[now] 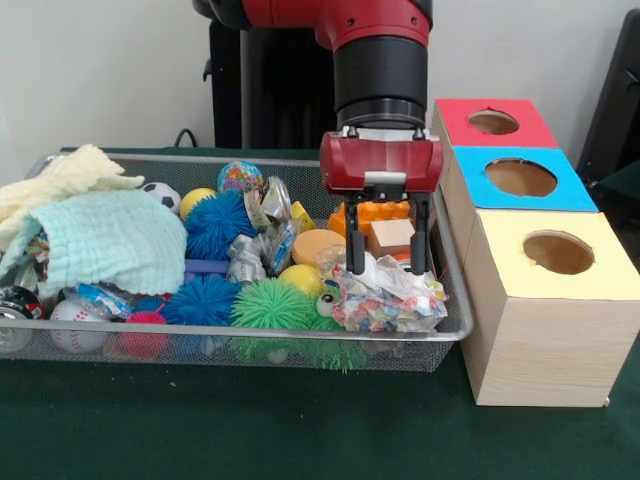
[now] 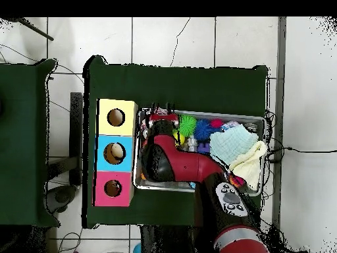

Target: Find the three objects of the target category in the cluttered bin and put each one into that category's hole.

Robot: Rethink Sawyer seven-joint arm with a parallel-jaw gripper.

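Note:
The wire-mesh bin (image 1: 452, 300) is packed with toys, cloths and wrappers. My gripper (image 1: 388, 268) hangs down into its right end, open. Its two black fingers (image 1: 355, 245) are above a clear bag of colourful pieces, in front of a tan wooden block (image 1: 392, 235) that lies next to an orange studded brick (image 1: 375, 212). I see a gap between the block and the left finger. The red-panelled hole (image 1: 493, 122) tops the farthest box to the right of the bin. In the overhead view the arm covers much of the bin (image 2: 171, 190); the gripper (image 2: 160, 120) is at its left end and the red hole (image 2: 112, 188) lies lower left.
The blue-panelled hole (image 1: 520, 178) and the yellow-panelled hole (image 1: 557, 252) are on nearer boxes. The bin holds blue spiky balls (image 1: 215, 222), a green spiky ball (image 1: 272, 303), a yellow ball (image 1: 300, 280), crumpled wrappers (image 1: 385, 298), a mint cloth (image 1: 115, 240) and a cream cloth (image 1: 60, 180).

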